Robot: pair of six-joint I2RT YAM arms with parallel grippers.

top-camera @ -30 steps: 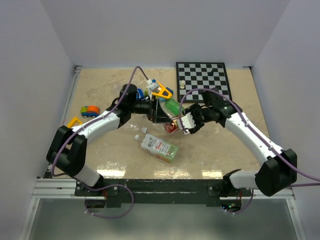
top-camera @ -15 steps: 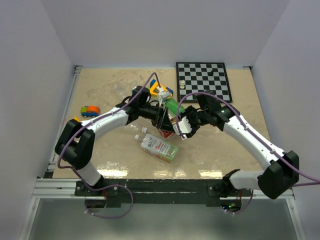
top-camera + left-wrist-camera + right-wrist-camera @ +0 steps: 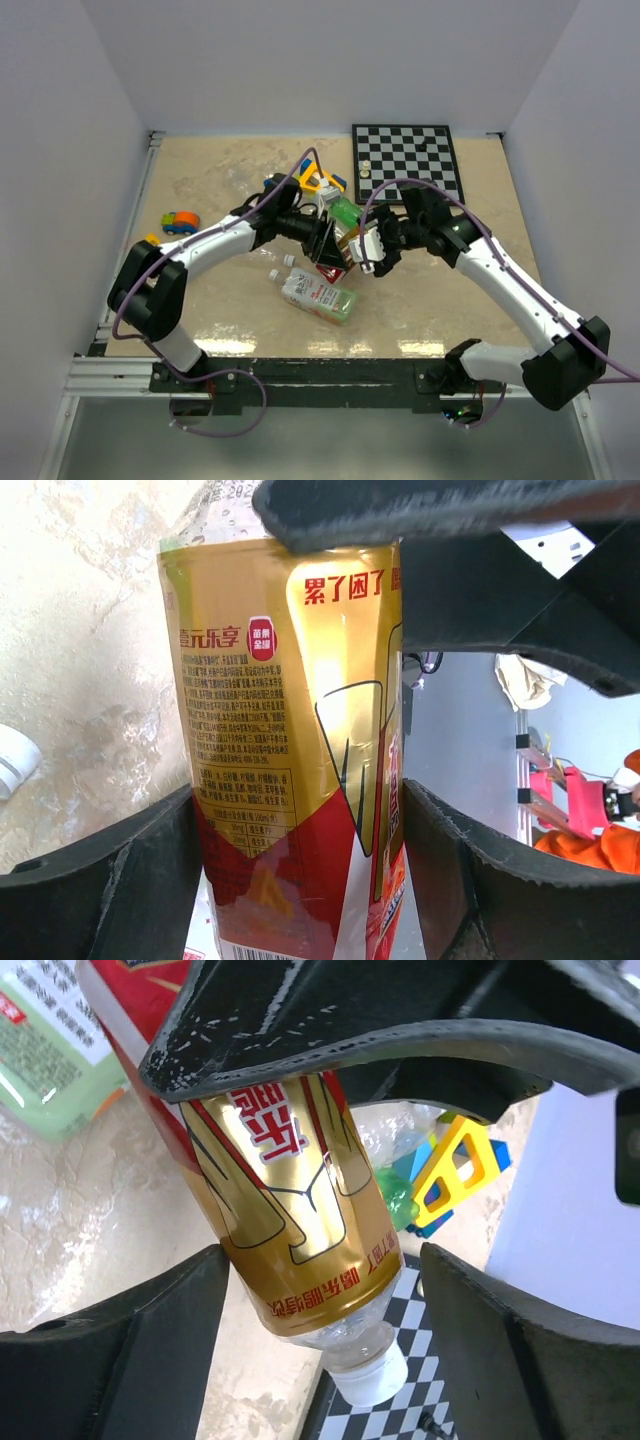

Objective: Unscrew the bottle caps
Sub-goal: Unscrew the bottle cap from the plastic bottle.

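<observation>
My left gripper point(image 3: 325, 240) is shut on a clear bottle with a gold and red label point(image 3: 334, 268) and holds it tilted above the table. In the left wrist view point(image 3: 297, 795) both fingers point(image 3: 110, 880) press on the label point(image 3: 290, 730). The bottle's white cap point(image 3: 372, 1378) points toward the chessboard. My right gripper point(image 3: 360, 250) is open; in the right wrist view point(image 3: 320, 1260) its fingers point(image 3: 110, 1360) stand on either side of the bottle's neck end point(image 3: 300, 1200) with gaps. A loose white cap point(image 3: 290, 260) lies on the table and also shows in the left wrist view point(image 3: 10, 762).
A green-labelled bottle point(image 3: 320, 295) lies near the front. A green bottle point(image 3: 345, 212) and a yellow and blue toy point(image 3: 322, 182) sit behind the grippers. A chessboard point(image 3: 405, 160) with small pale pieces lies at the back right. A toy car point(image 3: 181, 221) is at the left.
My left gripper has carried the gold bottle slightly toward the front. My right gripper has opened wider, and its fingers flank the bottle's cap end.
</observation>
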